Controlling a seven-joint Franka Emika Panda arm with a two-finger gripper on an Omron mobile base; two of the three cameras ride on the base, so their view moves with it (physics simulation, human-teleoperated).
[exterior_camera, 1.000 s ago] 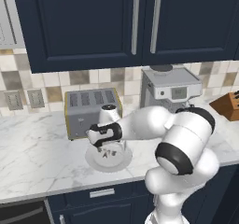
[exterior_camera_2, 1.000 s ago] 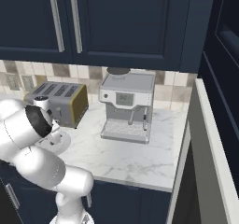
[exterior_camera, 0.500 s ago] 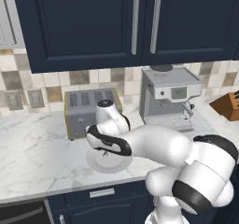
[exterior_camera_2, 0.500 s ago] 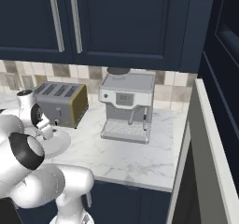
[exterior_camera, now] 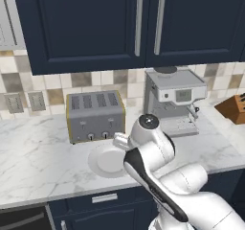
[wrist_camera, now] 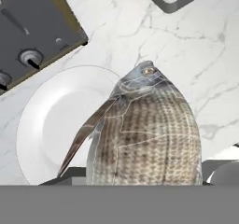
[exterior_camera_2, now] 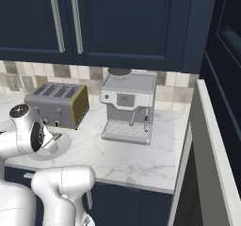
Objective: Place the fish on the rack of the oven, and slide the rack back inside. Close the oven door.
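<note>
1. The table (exterior_camera: pixel 38 162), white marble, carries everything here; dark blue cabinets hang above it.
2. At the right edge of the right base view stands a tall dark unit with a pale panel (exterior_camera_2: pixel 207 154) leaning out of it; whether this is the oven I cannot tell.
3. The coffee machine (exterior_camera: pixel 170 102) sits at the back, and the toaster (exterior_camera: pixel 94 115) stands left of it.
4. A white plate (exterior_camera: pixel 106 161) lies bare just in front of the toaster.
5. The fish (wrist_camera: pixel 144 134) is off the plate, head away from the hand camera, looming close in the hand view above the plate (wrist_camera: pixel 51 120).
6. The tool, behind the arm in both base views, appears clamped on the fish, since the fish hangs there unsupported.
7. Step in hand, as I judge it: carrying the fish away. Next comes travel to the oven's rack, keeping the grip firm, then setting the fish down flat.
</note>
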